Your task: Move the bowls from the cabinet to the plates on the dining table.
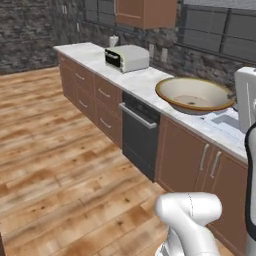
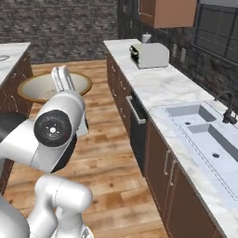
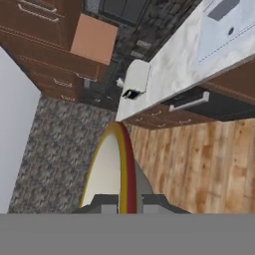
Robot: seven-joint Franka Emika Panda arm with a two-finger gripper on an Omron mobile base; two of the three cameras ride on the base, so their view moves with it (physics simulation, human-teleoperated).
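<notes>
Pinching only the rim of the cream bowl (image 2: pixel 46 87), the pincer (image 3: pixel 124 206) risks it tilting loose over the floor (image 2: pixel 107 153) during transit

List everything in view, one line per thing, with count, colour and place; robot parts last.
bowl: one, cream with tan-brown rim, held off the floor in the gripper, rim pinched between the fingers.
toaster: one, white, on the counter near the far end.
counter: one, white grey-veined marble, along the dark wall.
sink: one, pale double basin, set in the counter.
faucet: one, dark, behind the sink.
dishwasher: one, black, under the counter.
wall cabinet: one, reddish-brown, above the counter.
floor: wood planks.
arm: one, white with dark joints.
gripper: one, shut on the bowl's rim.
</notes>
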